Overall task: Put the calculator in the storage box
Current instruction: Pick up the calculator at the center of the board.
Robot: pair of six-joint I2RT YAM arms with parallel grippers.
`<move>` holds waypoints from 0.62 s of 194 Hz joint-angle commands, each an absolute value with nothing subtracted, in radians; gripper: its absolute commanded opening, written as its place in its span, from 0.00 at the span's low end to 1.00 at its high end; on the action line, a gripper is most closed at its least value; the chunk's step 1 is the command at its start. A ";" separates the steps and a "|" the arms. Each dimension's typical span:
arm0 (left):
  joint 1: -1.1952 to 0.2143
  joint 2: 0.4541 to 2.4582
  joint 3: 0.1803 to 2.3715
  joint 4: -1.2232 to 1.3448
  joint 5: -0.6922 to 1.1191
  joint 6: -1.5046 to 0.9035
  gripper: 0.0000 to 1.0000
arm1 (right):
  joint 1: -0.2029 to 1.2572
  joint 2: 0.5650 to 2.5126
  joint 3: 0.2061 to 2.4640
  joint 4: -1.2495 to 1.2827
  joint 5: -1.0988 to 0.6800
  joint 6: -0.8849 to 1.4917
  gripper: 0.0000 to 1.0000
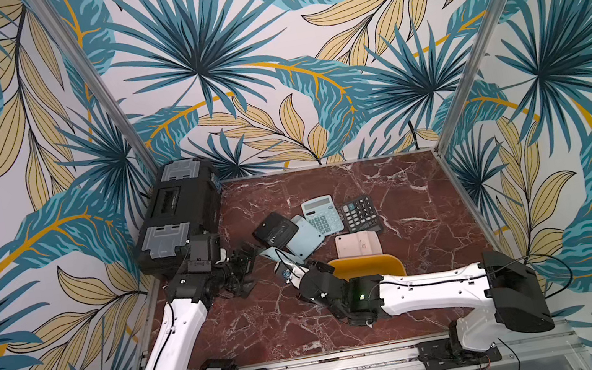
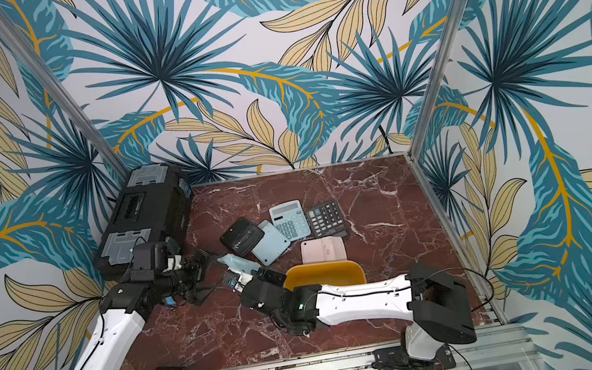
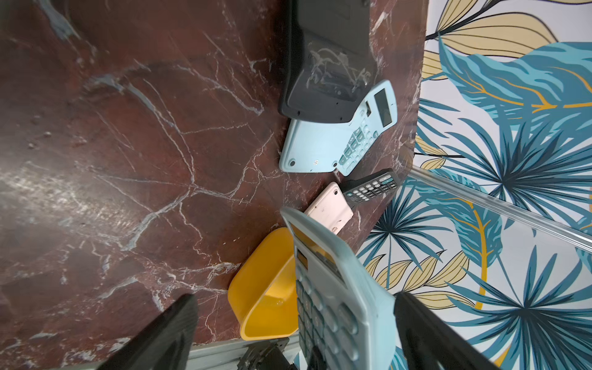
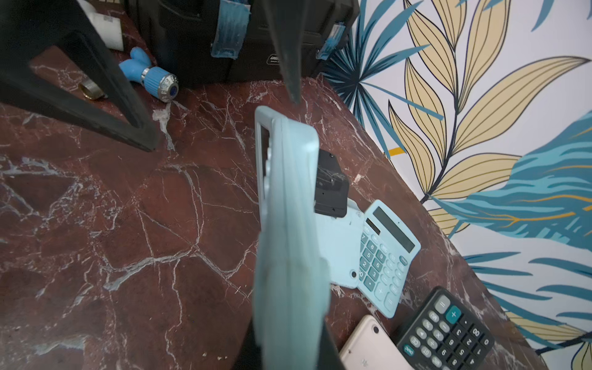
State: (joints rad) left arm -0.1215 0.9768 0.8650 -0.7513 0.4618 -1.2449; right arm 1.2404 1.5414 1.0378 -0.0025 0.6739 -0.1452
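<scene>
Calculators: six – three pale blue, two black, one pink; five in loose pile (image 1: 317,227) on counter (image 1: 408,192). One yellow storage box (image 1: 379,263); one black toolbox (image 1: 178,212). Sixth calculator (image 4: 288,224), pale blue: off counter, near storage box, outside it; on edge, long axis in line with right hand (image 1: 288,270), display end toward toolbox, keys facing left hand (image 1: 244,270). Right hand clenched on key end. Left hand released wide, fingers (image 3: 166,330) flanking calculator
</scene>
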 commanded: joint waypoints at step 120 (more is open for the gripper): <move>-0.205 0.795 0.797 -0.583 0.376 -0.873 1.00 | 0.885 1.026 0.992 -0.568 0.149 0.429 0.00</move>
State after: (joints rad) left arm -0.1745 0.8093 0.8749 -0.7052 0.3496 -0.9485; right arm 0.9489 1.0855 1.0161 -0.4503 0.3359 0.3077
